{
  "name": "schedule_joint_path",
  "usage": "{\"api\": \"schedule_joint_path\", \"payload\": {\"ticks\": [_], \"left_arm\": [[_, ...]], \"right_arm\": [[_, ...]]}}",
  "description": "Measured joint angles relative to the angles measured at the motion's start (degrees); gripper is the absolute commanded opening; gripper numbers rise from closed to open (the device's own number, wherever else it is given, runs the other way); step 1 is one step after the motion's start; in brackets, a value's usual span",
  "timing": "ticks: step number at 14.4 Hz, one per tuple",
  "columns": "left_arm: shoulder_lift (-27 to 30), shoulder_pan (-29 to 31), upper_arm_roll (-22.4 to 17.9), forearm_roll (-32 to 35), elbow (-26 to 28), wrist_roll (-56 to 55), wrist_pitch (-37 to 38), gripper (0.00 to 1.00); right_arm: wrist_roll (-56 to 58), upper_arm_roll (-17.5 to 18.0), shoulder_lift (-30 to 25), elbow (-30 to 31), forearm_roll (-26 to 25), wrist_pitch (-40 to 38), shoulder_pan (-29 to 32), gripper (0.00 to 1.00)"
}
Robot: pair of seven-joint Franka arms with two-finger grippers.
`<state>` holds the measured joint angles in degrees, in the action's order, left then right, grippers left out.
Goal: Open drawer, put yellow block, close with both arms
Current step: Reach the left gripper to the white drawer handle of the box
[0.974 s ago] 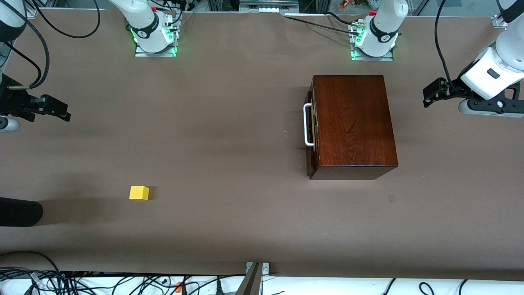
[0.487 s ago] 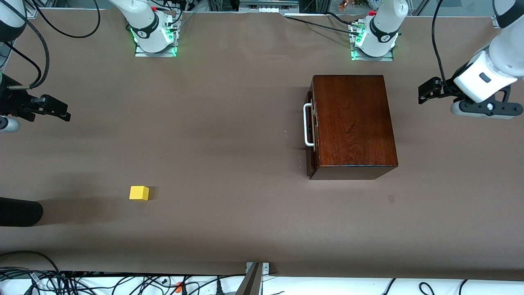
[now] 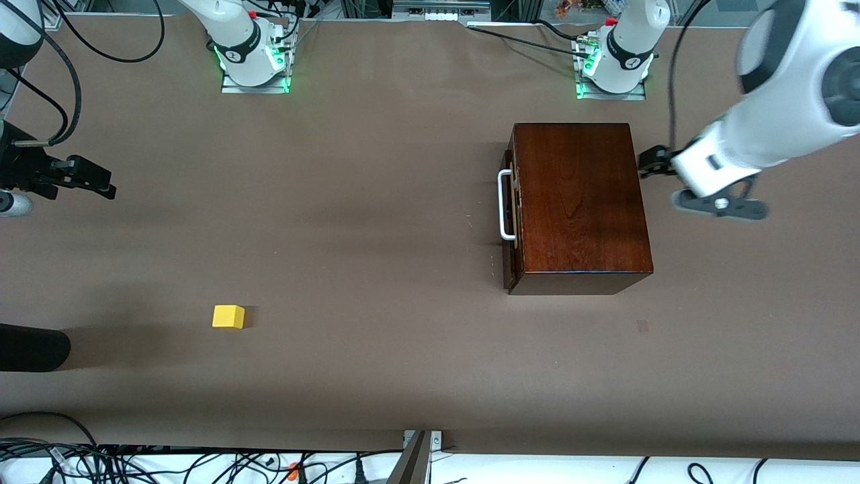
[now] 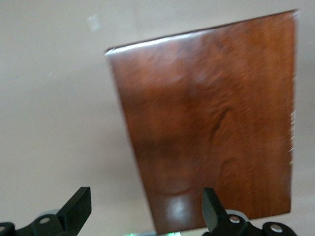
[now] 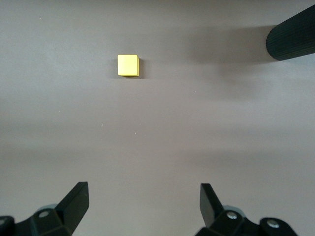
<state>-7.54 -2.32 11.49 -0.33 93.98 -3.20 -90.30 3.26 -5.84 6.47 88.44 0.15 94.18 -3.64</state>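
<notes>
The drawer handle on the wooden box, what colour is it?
White: the U-shaped bar handle shows best in the front view.

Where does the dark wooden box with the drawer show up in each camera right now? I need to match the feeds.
Front view: the wooden box sits on the table toward the left arm's end, its white handle facing the yellow block.
Left wrist view: the box's glossy top fills most of the picture, above the open left gripper.
Right wrist view: not in it; the block and a black cylinder show.
Shared landmark: the brown table cover.
</notes>
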Motion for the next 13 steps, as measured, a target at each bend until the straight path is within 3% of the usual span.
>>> {"api": "schedule_joint_path", "payload": {"ticks": [3,7,13], "left_arm": [[-2.67,-2.68,4.63,0.0,-0.53,-6.78,-5.57,1.0],[-9.05,-11.48,5.7,0.7,-5.02,-18.25,-7.77,1.0],[-18.58,-23.5,5.81,13.04,-8.28,-34.4,-10.46,1.0]], "right_arm": [[0.0,0.01,0.0,0.0,0.0,0.0,-0.01,1.0],[0.0,0.16,0.17,0.02,0.0,0.01,-0.09,1.0],[0.0,0.76,1.34,0.03,-0.03,0.33,-1.19,1.0]]}}
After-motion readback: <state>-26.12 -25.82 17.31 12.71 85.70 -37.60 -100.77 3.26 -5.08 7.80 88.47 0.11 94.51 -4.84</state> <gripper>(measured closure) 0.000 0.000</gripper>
